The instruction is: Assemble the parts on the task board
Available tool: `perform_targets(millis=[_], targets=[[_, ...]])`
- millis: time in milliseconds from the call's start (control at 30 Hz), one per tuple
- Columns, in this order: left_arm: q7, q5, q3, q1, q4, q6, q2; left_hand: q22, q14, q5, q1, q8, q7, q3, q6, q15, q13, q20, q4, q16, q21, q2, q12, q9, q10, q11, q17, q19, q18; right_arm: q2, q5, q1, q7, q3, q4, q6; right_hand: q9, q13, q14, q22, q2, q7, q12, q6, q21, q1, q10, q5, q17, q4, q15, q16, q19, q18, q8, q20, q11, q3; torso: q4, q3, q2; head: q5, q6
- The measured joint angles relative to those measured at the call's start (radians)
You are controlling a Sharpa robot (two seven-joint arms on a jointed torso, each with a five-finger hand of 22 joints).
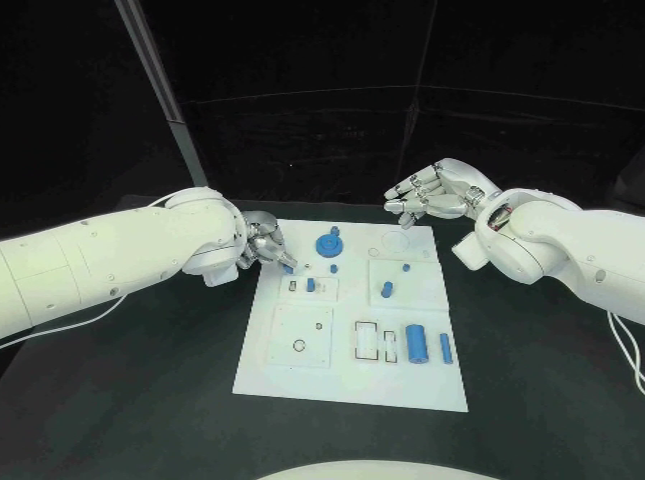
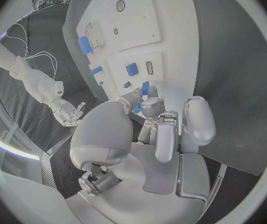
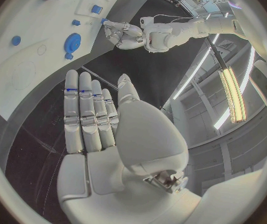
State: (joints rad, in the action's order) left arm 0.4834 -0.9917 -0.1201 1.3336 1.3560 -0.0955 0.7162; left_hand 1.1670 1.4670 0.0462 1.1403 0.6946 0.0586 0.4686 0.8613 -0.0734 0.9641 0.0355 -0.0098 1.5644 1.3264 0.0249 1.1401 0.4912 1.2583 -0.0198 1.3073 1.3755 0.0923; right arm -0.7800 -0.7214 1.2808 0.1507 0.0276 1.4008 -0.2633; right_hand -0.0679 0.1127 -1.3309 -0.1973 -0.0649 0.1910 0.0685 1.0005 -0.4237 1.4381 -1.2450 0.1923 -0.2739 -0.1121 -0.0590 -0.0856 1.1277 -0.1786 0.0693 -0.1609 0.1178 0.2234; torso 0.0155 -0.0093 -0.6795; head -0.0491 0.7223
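Note:
The white task board (image 1: 348, 375) lies in the middle of the black table. My left hand (image 1: 265, 243) hovers at the board's far left edge and pinches a small blue part (image 2: 143, 89) between thumb and finger, just above the board (image 2: 170, 45). A small blue block (image 1: 311, 285) and a small blue peg (image 1: 334, 268) stand close beside it. My right hand (image 1: 430, 195) hangs above the board's far right corner, fingers stretched out and holding nothing (image 3: 93, 114). A blue round disc (image 1: 329, 243) sits at the board's far middle.
Another blue peg (image 1: 386, 290) stands right of centre. A thick blue cylinder (image 1: 416, 343) and a thin blue rod (image 1: 445, 348) lie on the board's near right. Empty outlined slots (image 1: 368, 340) and a ring hole (image 1: 299, 346) lie on the near half. Black table surrounds the board.

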Motion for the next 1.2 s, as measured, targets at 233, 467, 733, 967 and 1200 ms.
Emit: perform_targets(millis=[233, 467, 733, 967, 1200], targets=[[-0.009, -0.055, -0.001, -0.013, 0.023, 0.014, 0.011, 0.002, 0.000, 0.000, -0.008, 0.006, 0.000, 0.012, 0.000, 0.000, 0.001, -0.003, -0.004, 0.000, 0.000, -0.008, 0.003, 0.000, 0.003, -0.003, 0.000, 0.003, 0.000, 0.000, 0.000, 0.000, 0.000, 0.000, -0.001, 0.001, 0.000, 0.000, 0.000, 0.000, 0.000, 0.000, 0.000, 0.000, 0.000, 0.000, 0.000, 0.000, 0.000, 0.000, 0.000, 0.000, 0.000, 0.000, 0.000, 0.000, 0.000, 0.000, 0.0005, 0.0002, 0.000, -0.004, -0.001], [-0.013, -0.085, -0.001, -0.020, 0.037, 0.018, 0.012, 0.003, 0.000, -0.003, -0.010, 0.006, 0.000, 0.019, 0.000, 0.000, 0.002, -0.003, -0.011, 0.000, 0.003, -0.010, 0.006, 0.001, 0.005, -0.001, 0.000, 0.003, 0.000, 0.000, 0.000, 0.000, 0.000, 0.000, -0.001, 0.002, 0.000, 0.000, 0.000, 0.000, 0.000, 0.000, 0.000, 0.000, 0.000, 0.000, 0.000, 0.000, 0.000, 0.000, 0.000, 0.000, 0.000, 0.000, 0.000, 0.000, 0.000, 0.000, -0.0003, 0.0000, 0.000, -0.005, -0.002], [-0.014, -0.101, -0.006, -0.028, 0.044, 0.020, 0.008, 0.004, 0.000, -0.004, -0.009, 0.006, 0.000, 0.019, 0.000, 0.000, 0.003, -0.003, -0.011, 0.000, 0.004, -0.009, 0.006, 0.001, 0.007, 0.000, 0.000, 0.003, 0.000, 0.000, 0.000, 0.000, 0.000, 0.000, -0.002, 0.003, 0.000, 0.000, 0.000, 0.000, 0.000, 0.000, 0.000, 0.000, 0.000, 0.000, 0.000, 0.000, 0.000, 0.000, 0.000, 0.000, 0.000, 0.000, 0.000, 0.000, 0.000, 0.000, -0.0005, 0.0001, 0.000, -0.004, -0.002], [-0.014, -0.106, -0.016, -0.030, 0.045, 0.018, 0.008, 0.004, 0.000, -0.005, -0.009, 0.005, 0.001, 0.019, 0.000, 0.000, 0.003, -0.003, -0.011, 0.000, 0.004, -0.009, 0.006, 0.001, 0.007, 0.000, 0.000, 0.003, 0.000, 0.000, 0.000, 0.000, 0.000, 0.000, -0.002, 0.004, 0.000, 0.000, 0.000, 0.000, 0.000, 0.000, 0.000, 0.000, 0.000, 0.000, 0.000, 0.000, 0.000, 0.000, 0.000, 0.000, 0.000, 0.000, 0.000, 0.000, 0.000, 0.000, -0.0005, 0.0001, 0.000, -0.003, 0.002], [-0.012, -0.108, -0.019, -0.029, 0.046, 0.008, 0.009, 0.004, 0.000, -0.002, -0.009, 0.004, 0.001, 0.020, 0.000, 0.000, 0.003, -0.003, -0.012, 0.000, 0.004, -0.009, 0.006, 0.001, 0.007, 0.000, 0.000, 0.003, 0.000, 0.000, 0.000, 0.000, 0.000, 0.000, -0.003, 0.004, 0.000, 0.000, 0.000, 0.000, 0.000, 0.000, 0.000, 0.000, 0.000, 0.000, 0.000, 0.000, 0.000, 0.000, 0.000, 0.000, 0.000, 0.000, 0.000, 0.000, 0.000, 0.000, -0.0006, 0.0001, 0.000, -0.004, 0.005]])
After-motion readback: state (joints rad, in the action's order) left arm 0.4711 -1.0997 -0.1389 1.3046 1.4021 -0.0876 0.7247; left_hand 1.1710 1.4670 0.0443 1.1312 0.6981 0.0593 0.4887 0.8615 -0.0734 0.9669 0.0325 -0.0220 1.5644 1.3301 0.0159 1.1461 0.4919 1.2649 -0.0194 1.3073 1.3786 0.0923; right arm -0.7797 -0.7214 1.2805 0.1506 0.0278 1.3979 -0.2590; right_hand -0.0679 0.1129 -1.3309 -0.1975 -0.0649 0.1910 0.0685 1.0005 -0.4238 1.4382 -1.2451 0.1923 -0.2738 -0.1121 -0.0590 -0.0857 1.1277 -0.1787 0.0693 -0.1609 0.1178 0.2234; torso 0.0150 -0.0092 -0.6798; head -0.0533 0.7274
